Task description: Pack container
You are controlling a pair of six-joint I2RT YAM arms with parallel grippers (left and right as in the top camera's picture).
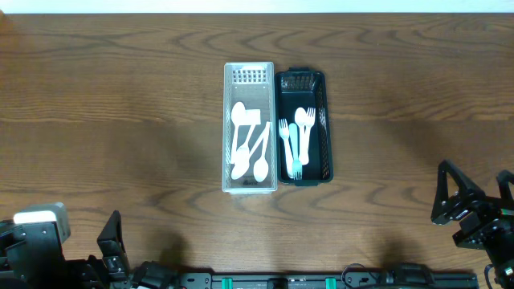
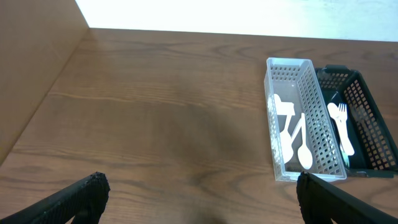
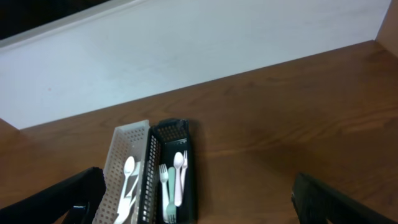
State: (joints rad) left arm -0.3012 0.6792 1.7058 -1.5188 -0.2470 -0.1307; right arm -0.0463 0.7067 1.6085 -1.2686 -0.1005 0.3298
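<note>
A white perforated basket stands at the table's middle and holds several white spoons. A dark green basket stands touching its right side and holds several forks and a spoon, white and pale green. Both baskets also show in the left wrist view and in the right wrist view. My left gripper is open and empty at the front left edge. My right gripper is open and empty at the front right, far from the baskets.
The wooden table spreads wide around the baskets. A pale wall runs along the table's far edge. The arm bases sit at the front edge.
</note>
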